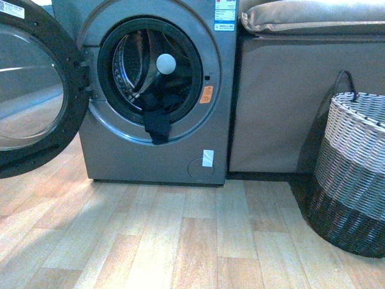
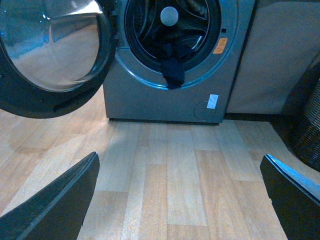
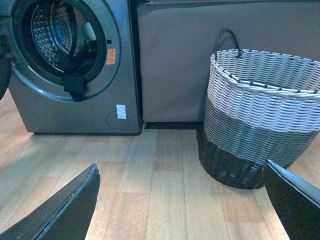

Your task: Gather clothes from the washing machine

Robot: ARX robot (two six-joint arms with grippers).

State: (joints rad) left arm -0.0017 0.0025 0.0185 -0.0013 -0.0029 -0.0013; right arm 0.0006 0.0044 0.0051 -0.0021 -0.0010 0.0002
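Note:
The grey washing machine (image 1: pixel 150 150) stands with its round door (image 1: pixel 27 90) swung open to the left. Dark clothes (image 1: pixel 156 120) hang over the lower rim of the porthole, partly inside the steel drum. The left wrist view shows the clothes (image 2: pixel 172 70) and the washing machine (image 2: pixel 150 100) far ahead, with my left gripper (image 2: pixel 180 200) open over bare floor. My right gripper (image 3: pixel 182 200) is open too, well short of the washing machine (image 3: pixel 75 110) and the clothes (image 3: pixel 75 85). Neither gripper appears in the front view.
A woven grey-and-black basket (image 1: pixel 352 174) with a handle stands on the wooden floor at the right; the same basket (image 3: pixel 255 120) sits just ahead of my right gripper. A grey covered cabinet (image 1: pixel 277 102) stands between machine and basket.

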